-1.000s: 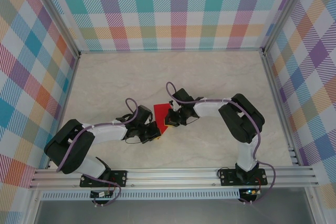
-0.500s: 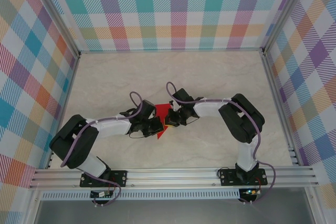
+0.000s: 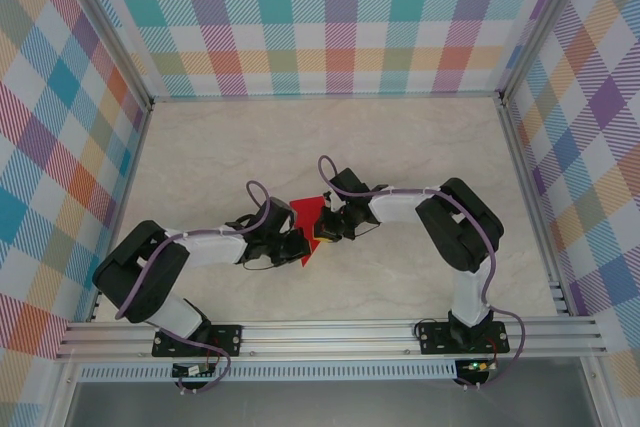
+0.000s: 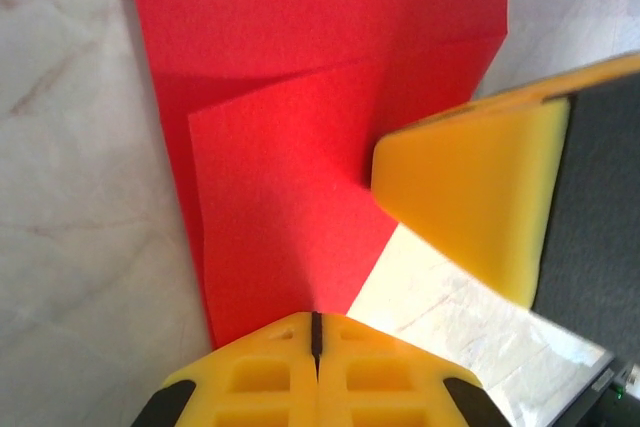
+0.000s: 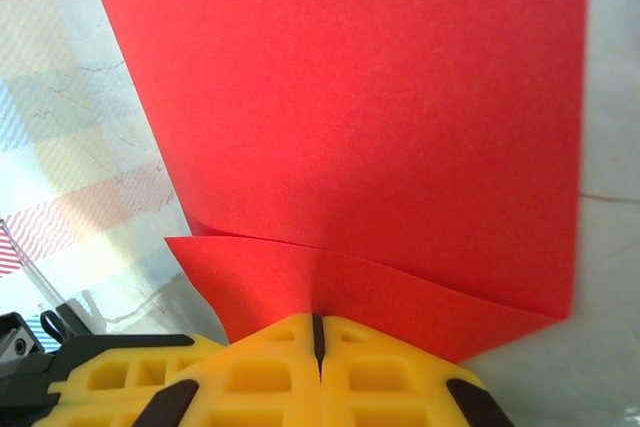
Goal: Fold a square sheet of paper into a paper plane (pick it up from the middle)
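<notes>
The square sheet of paper (image 3: 307,212) is bright red and lies mid-table, partly folded over itself, between the two arms. In the left wrist view the paper (image 4: 300,97) shows a folded flap, and my left gripper (image 4: 316,319) is shut on its lower point. My right gripper (image 5: 318,323) is shut on the edge of a raised flap of the paper (image 5: 360,97). Seen from above, the left gripper (image 3: 300,247) and right gripper (image 3: 322,231) sit close together at the sheet's near edge. A yellow right finger (image 4: 470,197) rests against the sheet.
The pale marbled table (image 3: 400,147) is boxed in by plaid walls (image 3: 330,17) at the back and both sides. An aluminium rail (image 3: 330,332) with the arm bases runs along the near edge. Both elbows bend outward.
The left gripper has moved only slightly. The red shape looks about the same. The right arm has held still.
</notes>
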